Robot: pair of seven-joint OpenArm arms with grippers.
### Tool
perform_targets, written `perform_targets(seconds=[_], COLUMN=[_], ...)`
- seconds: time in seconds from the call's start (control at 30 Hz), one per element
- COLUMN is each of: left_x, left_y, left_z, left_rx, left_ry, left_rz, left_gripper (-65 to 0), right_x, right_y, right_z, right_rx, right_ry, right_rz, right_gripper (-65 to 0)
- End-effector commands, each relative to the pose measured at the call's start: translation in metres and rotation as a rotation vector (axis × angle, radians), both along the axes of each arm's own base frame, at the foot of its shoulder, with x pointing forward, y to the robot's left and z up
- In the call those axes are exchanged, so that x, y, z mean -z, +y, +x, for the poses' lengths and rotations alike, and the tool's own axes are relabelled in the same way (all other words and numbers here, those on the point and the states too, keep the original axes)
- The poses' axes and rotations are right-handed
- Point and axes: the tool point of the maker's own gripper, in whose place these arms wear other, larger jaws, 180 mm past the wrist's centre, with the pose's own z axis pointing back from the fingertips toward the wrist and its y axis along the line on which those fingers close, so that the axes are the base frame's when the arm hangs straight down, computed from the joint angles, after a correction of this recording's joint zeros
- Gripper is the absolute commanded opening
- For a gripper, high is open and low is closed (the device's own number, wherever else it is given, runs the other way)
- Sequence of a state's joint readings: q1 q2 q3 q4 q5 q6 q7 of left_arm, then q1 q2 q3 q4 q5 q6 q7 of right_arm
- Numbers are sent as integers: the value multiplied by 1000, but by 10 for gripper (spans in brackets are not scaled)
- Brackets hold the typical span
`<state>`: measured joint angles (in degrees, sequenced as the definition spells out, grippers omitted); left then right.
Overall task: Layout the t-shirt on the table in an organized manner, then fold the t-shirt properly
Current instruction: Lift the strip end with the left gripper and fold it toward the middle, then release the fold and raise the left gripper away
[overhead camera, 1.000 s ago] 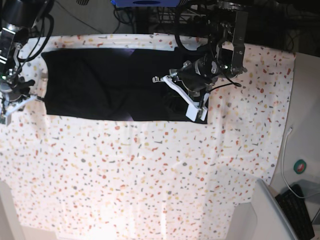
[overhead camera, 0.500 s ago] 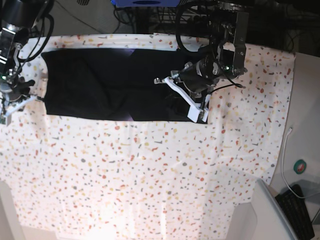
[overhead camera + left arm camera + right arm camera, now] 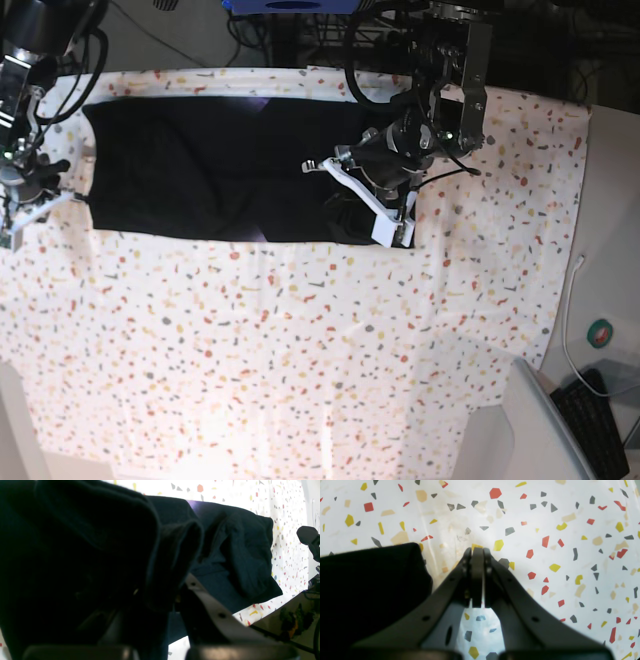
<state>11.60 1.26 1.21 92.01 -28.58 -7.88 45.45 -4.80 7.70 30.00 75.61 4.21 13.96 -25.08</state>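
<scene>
The black t-shirt [image 3: 200,170] lies spread along the far side of the speckled table [image 3: 300,350]. My left gripper [image 3: 352,197] is over the shirt's right end and is shut on a bunched fold of it. In the left wrist view the t-shirt [image 3: 237,555] drapes over the gripper [image 3: 170,585] and hides one finger. The black finger [image 3: 212,610] shows. My right gripper [image 3: 27,208] is shut and empty on the table, just off the shirt's left edge. In the right wrist view it [image 3: 476,551] rests on the table cover [image 3: 545,517] beside the t-shirt [image 3: 370,580].
A plain grey surface [image 3: 610,200] lies right of the table, with a white cable [image 3: 568,320], a round green object [image 3: 601,332] and a keyboard [image 3: 592,420]. Dark cables and equipment [image 3: 300,30] stand behind the far edge.
My left gripper has barely moved, with the shirt's right end in it. The right arm has not moved.
</scene>
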Motion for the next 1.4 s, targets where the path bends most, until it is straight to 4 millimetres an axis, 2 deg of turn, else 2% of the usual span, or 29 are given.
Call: perform_targets(seconds=[0.0, 0.37, 0.43, 0.5, 0.6, 0.7, 0.8, 0.93, 1.0, 1.07, 1.1, 1.13, 1.17, 1.2, 1.23, 1.27, 1.37], left_x=[-10, -10, -10, -10, -11, -16, -8, 2, 2, -6, -16, -24, -30, -34, -39, -41, -39], left_y=[-3, -3, -4, -4, -7, -31, -57, -87, -94, -92, -87, -73, -51, -26, 5, 36, 148], left_z=[8, 8, 8, 8, 8, 7, -2, -3, 2, 10, 18, 26, 33, 36, 40, 42, 34], left_rx=[-5, -5, -4, -4, 4, 86, 168, 275, 300, 294, 276, 247, 202, 147, 81, 19, -210], left_ry=[-41, -41, -41, -41, -43, -60, -31, -8, -13, -41, -74, -103, -129, -144, -163, -170, -149], left_rz=[-21, -21, -21, -21, -24, -30, -41, -36, -32, -30, -31, -19, 1, 21, 52, 87, 213], left_gripper=[-650, -650, -508, -406, -319, -306, -306, -306, -308, -309, -323, -352, -405, -485, -583, -650, -650], right_x=[-14, -13, -13, -13, -13, -13, -13, -13, -13, -14, -13, -17, -24, -26, -30, -34, -42], right_y=[-9, -9, -9, -9, -9, -9, -9, -9, -9, -9, -9, -10, -8, 5, 24, 42, 113], right_z=[10, 9, 9, 9, 9, 9, 9, 9, 9, 8, 3, 1, 0, -2, -3, -5, -19], right_rx=[0, 0, 0, 0, 0, 0, 0, 0, 0, -2, -4, -8, -18, -49, -105, -167, -392], right_ry=[-45, -42, -42, -42, -42, -42, -42, -42, -42, -43, -37, -43, -58, -68, -81, -91, -88], right_rz=[-26, -26, -26, -26, -26, -26, -26, -26, -26, -30, -35, -44, -56, -46, -35, -25, 25], right_gripper=[-650, -650, -650, -650, -650, -650, -650, -650, -650, -650, -650, -650, -650, -650, -650, -650, -650])
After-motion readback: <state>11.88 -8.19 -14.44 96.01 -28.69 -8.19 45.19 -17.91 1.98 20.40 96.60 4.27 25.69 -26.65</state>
